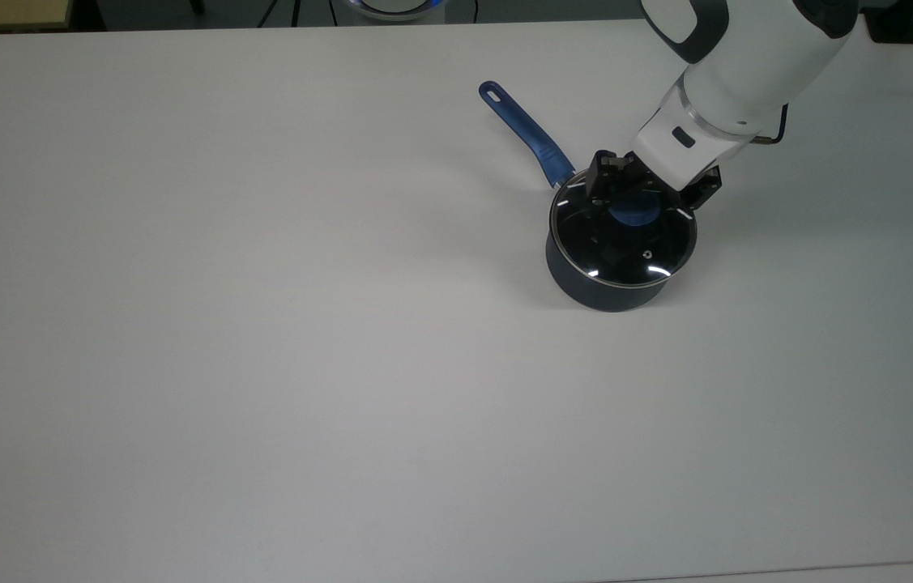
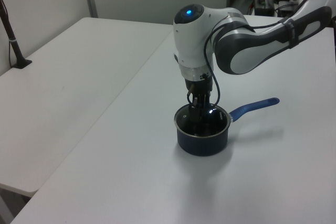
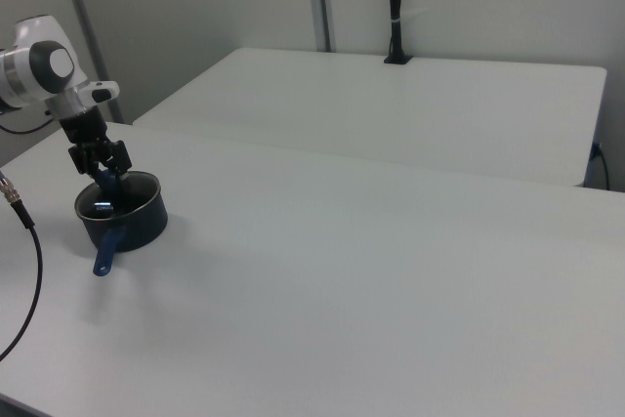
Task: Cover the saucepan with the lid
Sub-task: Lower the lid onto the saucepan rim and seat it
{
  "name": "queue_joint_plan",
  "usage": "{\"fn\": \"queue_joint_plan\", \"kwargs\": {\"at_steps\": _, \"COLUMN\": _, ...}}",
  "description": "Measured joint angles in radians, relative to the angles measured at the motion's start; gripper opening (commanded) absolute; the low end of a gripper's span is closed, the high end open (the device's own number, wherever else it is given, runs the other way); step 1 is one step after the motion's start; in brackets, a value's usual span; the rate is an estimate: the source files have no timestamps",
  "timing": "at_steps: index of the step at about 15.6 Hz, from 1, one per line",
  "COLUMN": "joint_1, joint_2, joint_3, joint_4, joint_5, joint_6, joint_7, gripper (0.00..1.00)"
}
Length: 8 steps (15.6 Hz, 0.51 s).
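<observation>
The dark saucepan (image 1: 586,285) stands on the white table right of centre in the top view, its blue handle (image 1: 525,129) pointing up-left. The glass lid (image 1: 622,247) rests level on its rim, the blue knob (image 1: 632,213) at the centre. My gripper (image 1: 636,202) comes down from the top view's upper right and is opening around the knob. In the left view the gripper (image 2: 198,109) stands upright over the saucepan (image 2: 202,142). The right view has the saucepan (image 3: 137,227) at its far left with the gripper (image 3: 105,178) above it.
The white table (image 1: 262,324) spreads wide to the top view's left and bottom. A second table (image 2: 63,77) stands alongside, with a black post (image 2: 13,40) clamped at its edge. A black cable (image 3: 29,271) hangs at the right view's left edge.
</observation>
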Motion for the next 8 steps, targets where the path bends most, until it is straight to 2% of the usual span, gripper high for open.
{"fn": "queue_joint_plan", "kwargs": {"at_steps": 8, "joint_1": -0.009, "joint_2": 0.0, "joint_3": -0.002, "joint_4": 0.013, "joint_5": -0.003, "joint_6": 0.014, "joint_7": 0.001, "gripper": 1.0}}
